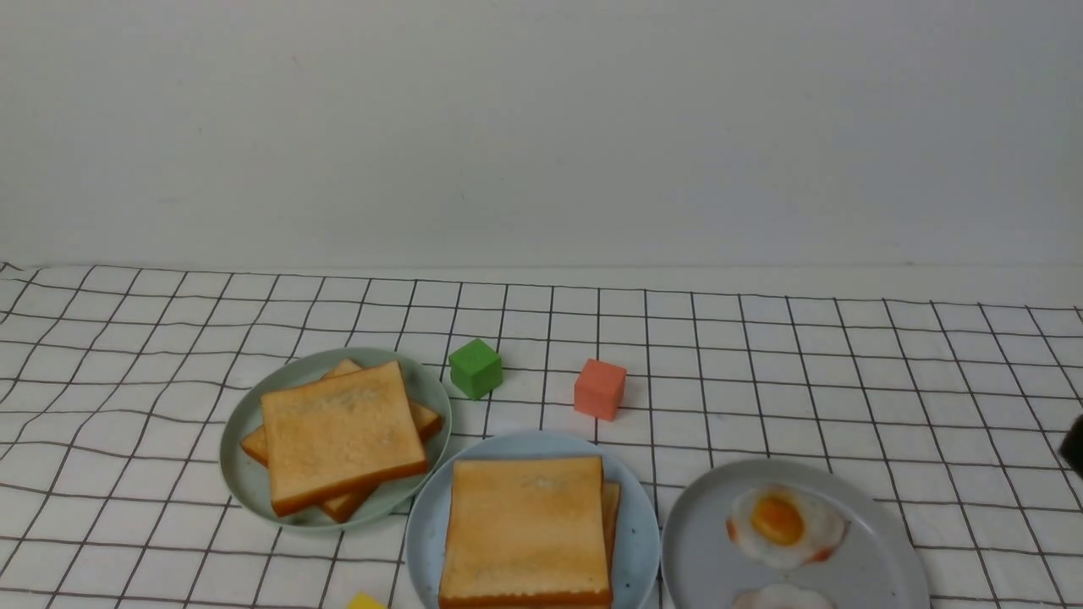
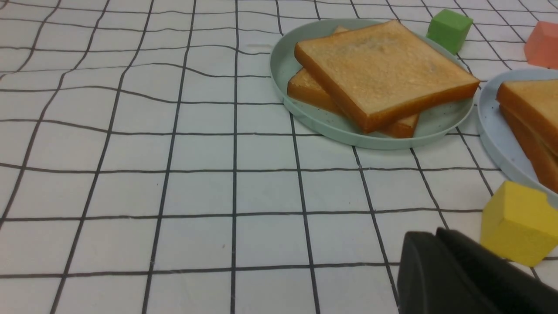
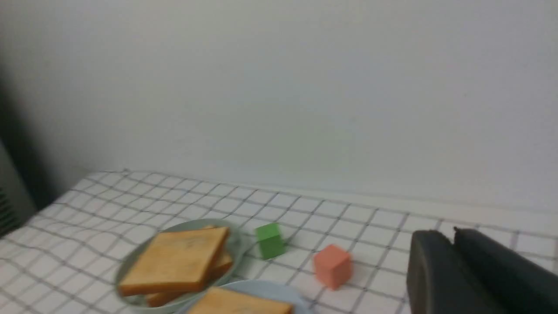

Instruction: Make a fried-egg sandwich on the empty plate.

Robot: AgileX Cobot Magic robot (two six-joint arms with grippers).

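Note:
The pale blue speckled plate [image 1: 636, 541] sits at the front middle and bears two toast slices stacked nearly flush, the sandwich [image 1: 525, 529]; nothing shows between the slices. The left wrist view catches the plate's rim [image 2: 492, 126] and the stack's edge [image 2: 532, 113]. My left gripper [image 2: 436, 233] is shut and empty, low over the cloth beside a yellow cube [image 2: 518, 222]. My right gripper [image 3: 451, 233] is raised at the right with its fingers slightly apart and nothing between them. Only a dark bit of it shows at the front view's right edge [image 1: 1074, 444].
A greyish-green plate [image 1: 245, 474] at the left holds a skewed toast pile [image 1: 343, 436]. A grey plate [image 1: 702, 541] at the right holds a fried egg [image 1: 783, 524] and part of another [image 1: 778, 599]. A green cube [image 1: 475, 368] and an orange-red cube [image 1: 600, 388] stand behind.

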